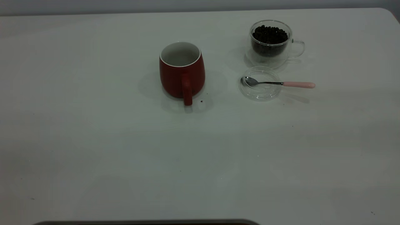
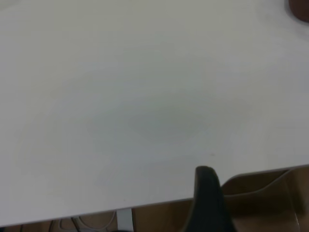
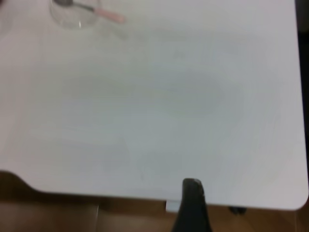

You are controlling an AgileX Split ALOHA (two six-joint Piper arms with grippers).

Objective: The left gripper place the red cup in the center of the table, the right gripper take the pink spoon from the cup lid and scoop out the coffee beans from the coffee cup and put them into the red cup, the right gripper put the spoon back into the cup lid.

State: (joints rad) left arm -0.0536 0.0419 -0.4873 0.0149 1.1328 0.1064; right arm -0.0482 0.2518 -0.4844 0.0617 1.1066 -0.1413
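Observation:
The red cup [image 1: 182,73] stands upright near the middle of the table [image 1: 93,140], handle toward the near edge; its inside shows only white. The coffee cup [image 1: 271,42] with coffee beans [image 1: 270,34] stands at the far right. In front of it lies the cup lid [image 1: 260,83] with the pink spoon [image 1: 298,84] resting across it, bowl in the lid and handle pointing right. Neither gripper shows in the exterior view. My left gripper [image 2: 206,170] hangs open at the table's near edge; the red cup's edge [image 2: 301,8] is far off. My right gripper [image 3: 192,182] is open at the near edge, far from the lid [image 3: 72,17] and spoon [image 3: 110,15].
A few dark specks lie on the table, one by the red cup's handle [image 1: 201,101]. A dark strip [image 1: 147,222] runs along the near edge. The table's rounded corner [image 3: 301,200] shows in the right wrist view.

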